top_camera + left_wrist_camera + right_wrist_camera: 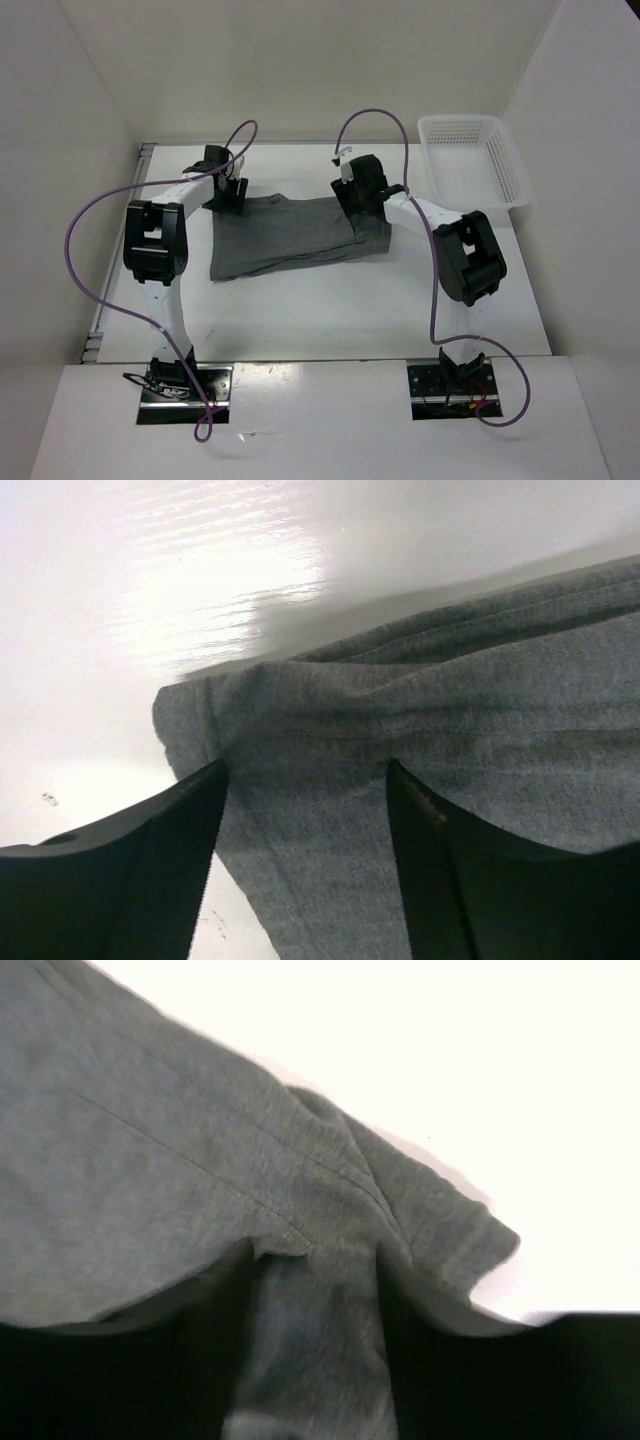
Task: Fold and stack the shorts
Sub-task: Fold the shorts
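The grey shorts (pixel 290 235) lie folded in half on the white table (pixel 330 310), wider than they are deep. My left gripper (pixel 228 195) is at their far left corner. In the left wrist view its fingers (pixel 150 870) stand wide apart over the fabric's corner (pixel 450 710), and my left gripper (pixel 307 770) is open. My right gripper (pixel 362 215) is at the far right corner of the shorts. In the right wrist view a hemmed fold of cloth (pixel 150 1160) lies beneath the dark fingertips; my right gripper (pixel 312 1270) is open, with loose fabric in the gap.
A white mesh basket (pixel 470 160) stands at the far right of the table, beyond the right arm. White walls close in the table at the back and both sides. Purple cables loop above both arms.
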Available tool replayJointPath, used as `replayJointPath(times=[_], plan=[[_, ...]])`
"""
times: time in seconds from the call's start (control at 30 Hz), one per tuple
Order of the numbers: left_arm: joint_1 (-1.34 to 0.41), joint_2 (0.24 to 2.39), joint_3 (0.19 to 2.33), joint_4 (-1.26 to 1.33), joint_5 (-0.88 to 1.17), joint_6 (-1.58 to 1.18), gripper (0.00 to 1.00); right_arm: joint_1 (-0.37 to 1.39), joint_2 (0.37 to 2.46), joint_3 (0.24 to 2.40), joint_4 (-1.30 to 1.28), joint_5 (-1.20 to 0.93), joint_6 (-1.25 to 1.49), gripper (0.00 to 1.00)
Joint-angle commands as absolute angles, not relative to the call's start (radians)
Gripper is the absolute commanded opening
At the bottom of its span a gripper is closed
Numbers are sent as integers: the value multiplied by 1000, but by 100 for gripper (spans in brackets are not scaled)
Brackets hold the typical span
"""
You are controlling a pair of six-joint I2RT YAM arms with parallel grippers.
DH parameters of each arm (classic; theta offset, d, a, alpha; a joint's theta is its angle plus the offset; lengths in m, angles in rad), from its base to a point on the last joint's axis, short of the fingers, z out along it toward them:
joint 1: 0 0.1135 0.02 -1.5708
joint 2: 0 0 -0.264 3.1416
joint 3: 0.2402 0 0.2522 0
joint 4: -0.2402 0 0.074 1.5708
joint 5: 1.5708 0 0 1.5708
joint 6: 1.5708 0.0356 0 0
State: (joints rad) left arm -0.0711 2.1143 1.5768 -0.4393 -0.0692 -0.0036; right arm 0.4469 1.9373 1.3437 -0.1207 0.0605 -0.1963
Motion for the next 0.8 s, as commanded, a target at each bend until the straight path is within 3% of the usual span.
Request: replayJointPath(times=[0.0,0.1,0.23,0.33,0.53,0.77], plan=[[-89,1993,1572,-422,-45,0,73,440,1801,1399,-138,61,-112,60],[-89,1904,1540,-422,-20,0,75,407,1700,1388,-210,34,41,72],[-98,1827,1477,-465,-11,0,76,328,1618,1280,-274,-41,213,73],[-98,1784,1401,-483,-21,0,76,275,1603,1174,-275,-77,258,80],[-98,1750,1319,-514,-41,0,76,172,1628,1086,-229,-195,293,86],[-98,1770,1238,-523,-54,0,76,172,1715,1039,-190,-267,268,86]])
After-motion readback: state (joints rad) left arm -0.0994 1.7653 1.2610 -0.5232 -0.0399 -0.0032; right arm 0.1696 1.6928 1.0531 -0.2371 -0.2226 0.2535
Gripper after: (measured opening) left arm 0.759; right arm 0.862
